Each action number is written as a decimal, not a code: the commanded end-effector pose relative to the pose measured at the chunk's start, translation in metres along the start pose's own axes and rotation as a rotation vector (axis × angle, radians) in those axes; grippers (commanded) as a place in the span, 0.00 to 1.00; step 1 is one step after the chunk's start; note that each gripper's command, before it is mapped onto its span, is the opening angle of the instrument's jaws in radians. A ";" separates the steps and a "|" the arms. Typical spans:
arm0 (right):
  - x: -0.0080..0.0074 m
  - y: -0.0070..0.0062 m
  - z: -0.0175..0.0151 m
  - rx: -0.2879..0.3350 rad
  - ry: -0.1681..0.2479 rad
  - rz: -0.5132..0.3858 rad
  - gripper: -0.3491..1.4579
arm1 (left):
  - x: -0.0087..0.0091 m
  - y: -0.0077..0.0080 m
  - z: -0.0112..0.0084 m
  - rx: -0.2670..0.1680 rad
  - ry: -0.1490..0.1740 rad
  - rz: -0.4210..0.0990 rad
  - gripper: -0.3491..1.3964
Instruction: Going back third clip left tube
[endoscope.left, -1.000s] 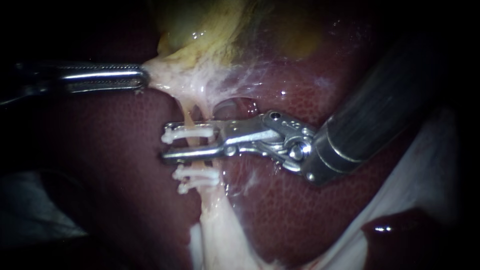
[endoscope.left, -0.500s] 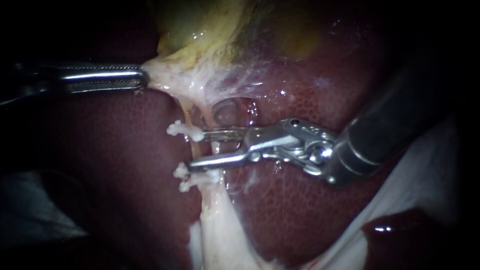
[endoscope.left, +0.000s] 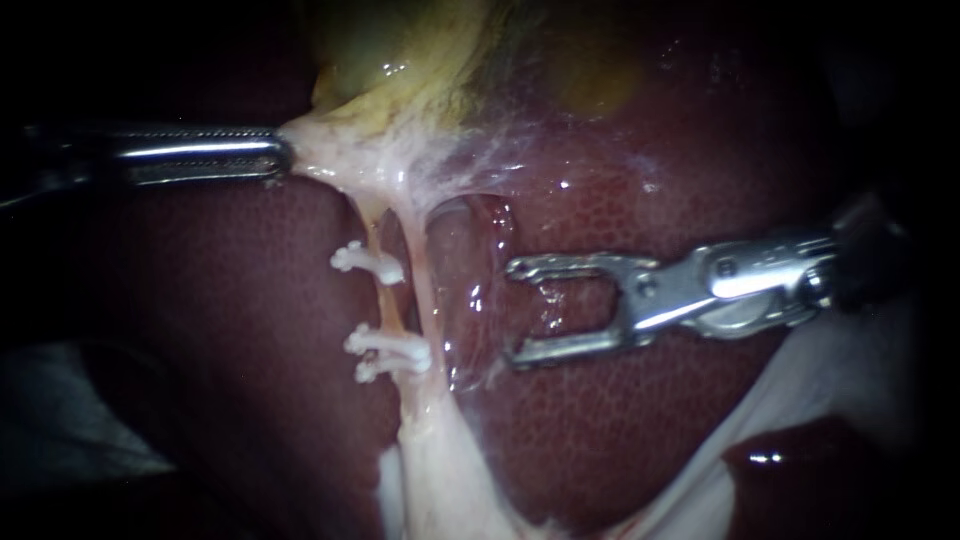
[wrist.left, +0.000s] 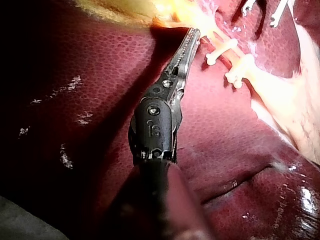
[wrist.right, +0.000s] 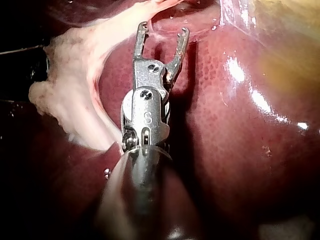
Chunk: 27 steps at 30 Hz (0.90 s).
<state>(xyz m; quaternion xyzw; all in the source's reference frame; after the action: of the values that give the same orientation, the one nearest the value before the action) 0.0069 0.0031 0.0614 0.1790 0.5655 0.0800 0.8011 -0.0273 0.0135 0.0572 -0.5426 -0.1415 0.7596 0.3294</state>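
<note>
I can read no label, brand, number or sign on the liver (endoscope.left: 620, 430), the gallbladder (endoscope.left: 400, 50), the tube (endoscope.left: 386, 305) or the clips (endoscope.left: 370, 263); the only marks stand on my own tools; my left instrument (wrist.left: 191, 35) bears a small stamped mark on its dark housing behind the jaws; my right instrument (wrist.right: 163, 29) bears one on its metal housing; neither forms a word.
</note>
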 end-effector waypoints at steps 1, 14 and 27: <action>0.0000 0.0000 -0.0005 0.003 -0.001 -0.008 0.47 | 0.0000 0.0000 0.0000 0.000 0.000 0.000 0.00; -0.0005 -0.0005 -0.0031 0.024 -0.025 -0.035 0.47 | -0.0004 0.0000 0.0005 0.003 0.001 0.002 0.00; -0.0006 -0.0007 -0.0036 0.026 -0.025 -0.036 0.47 | -0.0035 -0.0006 0.0057 0.008 0.000 0.008 0.00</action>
<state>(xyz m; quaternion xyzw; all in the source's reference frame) 0.0033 0.0030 0.0606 0.1807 0.5596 0.0557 0.8069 -0.0318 0.0125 0.0622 -0.5431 -0.1364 0.7608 0.3279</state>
